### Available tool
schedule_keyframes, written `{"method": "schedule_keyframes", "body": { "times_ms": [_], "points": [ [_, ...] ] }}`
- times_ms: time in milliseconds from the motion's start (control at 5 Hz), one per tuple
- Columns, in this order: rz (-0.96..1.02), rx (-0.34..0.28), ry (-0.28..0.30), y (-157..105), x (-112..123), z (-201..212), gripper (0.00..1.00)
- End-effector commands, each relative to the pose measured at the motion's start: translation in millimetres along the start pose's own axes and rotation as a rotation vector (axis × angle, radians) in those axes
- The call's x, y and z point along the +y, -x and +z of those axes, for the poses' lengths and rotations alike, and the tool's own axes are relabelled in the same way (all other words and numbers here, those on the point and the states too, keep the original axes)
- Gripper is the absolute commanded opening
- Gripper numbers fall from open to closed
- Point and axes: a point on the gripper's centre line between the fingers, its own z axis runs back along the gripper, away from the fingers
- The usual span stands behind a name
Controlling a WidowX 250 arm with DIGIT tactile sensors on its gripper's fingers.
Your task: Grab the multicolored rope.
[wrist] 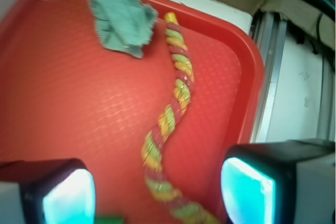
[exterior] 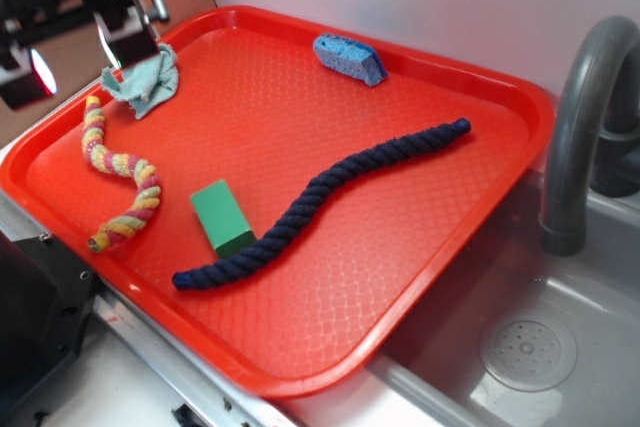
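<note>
Tool [wrist: 157,192] fingers [wrist: 68,195] spread wide, empty, above multicolored rope [wrist: 170,124], whose lower end is cropped.

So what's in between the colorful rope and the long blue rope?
A green block sits between the multicolored rope and the navy rope on the red tray, seen in the exterior view.

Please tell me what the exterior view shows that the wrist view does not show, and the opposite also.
Only the exterior view shows the navy rope, the blue sponge, the whole green block, the faucet and the sink. Only the wrist view shows the gripper up close: its pads are apart, open, above the multicolored rope. Both show the multicolored rope, the green cloth beside its end, and the red tray.
</note>
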Motion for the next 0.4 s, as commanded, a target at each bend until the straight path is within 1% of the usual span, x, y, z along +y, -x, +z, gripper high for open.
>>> {"method": "schedule_keyframes", "body": {
  "times_ms": [0,200],
  "points": [
    [0.028,-0.075,0.014,-14.1,9.9,-47.5,1.00],
    [0.021,-0.034,0.089,-17.0,9.4,-62.7,1.00]
  ]
}}
